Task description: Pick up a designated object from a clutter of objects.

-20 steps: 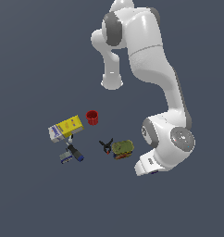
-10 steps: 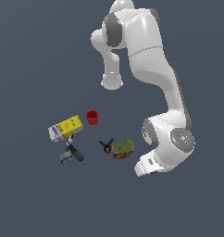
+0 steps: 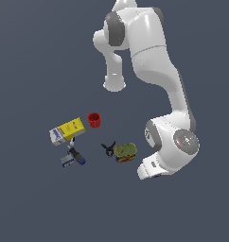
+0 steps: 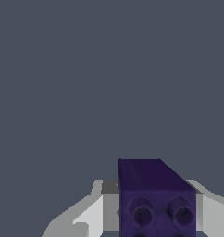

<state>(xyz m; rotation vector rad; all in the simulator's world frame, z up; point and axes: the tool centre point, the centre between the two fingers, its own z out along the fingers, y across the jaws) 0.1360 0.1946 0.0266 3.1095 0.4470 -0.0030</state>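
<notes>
The designated object, a small dark purple cube (image 4: 155, 199) with two round studs on its near face, fills the lower part of the wrist view. My gripper (image 4: 153, 215) has a light grey finger against each side of the cube and looks shut on it. In the exterior view the cube is hidden under my white hand (image 3: 152, 171), which hangs low at the exterior view's right of the clutter. The clutter there holds a green-brown can (image 3: 125, 151), a black clamp (image 3: 108, 149), a red cup (image 3: 94, 119), a yellow-white box (image 3: 67, 130) and a blue-grey-black tool (image 3: 73, 157).
The arm's large elbow joint (image 3: 182, 142) hangs just above the hand, and its base (image 3: 114, 84) stands farther back. The can lies closest to the hand, a short way toward the exterior view's left. Dark grey floor surrounds everything.
The arm's lower joint has stayed almost in place. The clutter has not moved.
</notes>
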